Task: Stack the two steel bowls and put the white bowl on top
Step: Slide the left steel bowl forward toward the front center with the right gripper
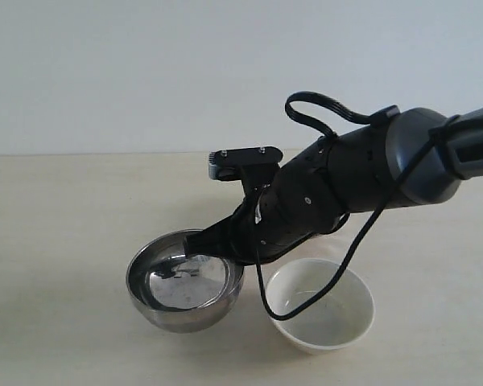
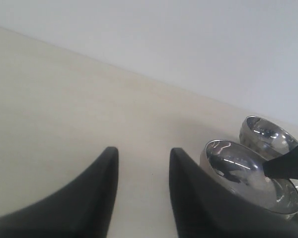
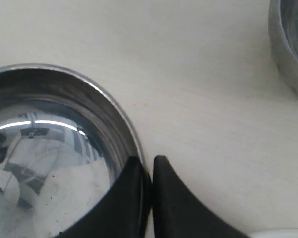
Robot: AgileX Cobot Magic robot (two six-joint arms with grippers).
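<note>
One steel bowl [image 1: 185, 281] is at the front left of the table, and it fills the near side of the right wrist view [image 3: 49, 148]. My right gripper [image 1: 196, 244] is shut on its rim, one finger inside and one outside [image 3: 148, 166]. The second steel bowl [image 3: 290, 42] stands farther off; the arm hides it in the exterior view. Both steel bowls show in the left wrist view, the held one [image 2: 248, 173] and the other [image 2: 268, 136]. The white bowl [image 1: 322, 305] sits upright just right of the held bowl. My left gripper [image 2: 144, 151] is open over bare table.
The right arm [image 1: 362, 177] reaches in from the right, and its black cable [image 1: 306, 301] droops over the white bowl. The pale wooden table [image 1: 64, 209] runs back to a plain wall.
</note>
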